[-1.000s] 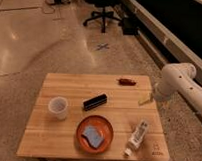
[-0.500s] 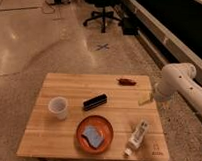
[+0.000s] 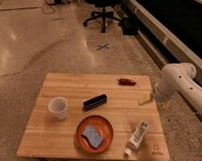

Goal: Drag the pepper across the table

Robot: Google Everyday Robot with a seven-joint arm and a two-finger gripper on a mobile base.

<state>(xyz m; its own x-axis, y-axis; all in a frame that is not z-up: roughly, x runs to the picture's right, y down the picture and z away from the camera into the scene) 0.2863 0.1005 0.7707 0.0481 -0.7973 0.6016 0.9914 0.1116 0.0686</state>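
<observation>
Wooden counter (image 3: 69, 86) on speckled floor (image 3: 26, 42); pepper (image 3: 127, 81) lies near far right corner; pincer (image 3: 143, 100) at right edge, apart from it, open.

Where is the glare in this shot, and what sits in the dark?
Camera view: glare streaks the polished floor at upper left; the upper right corner is nearly black; the table is evenly lit, with the pepper easy to pick out near its far edge and the gripper well above its right edge.
</observation>
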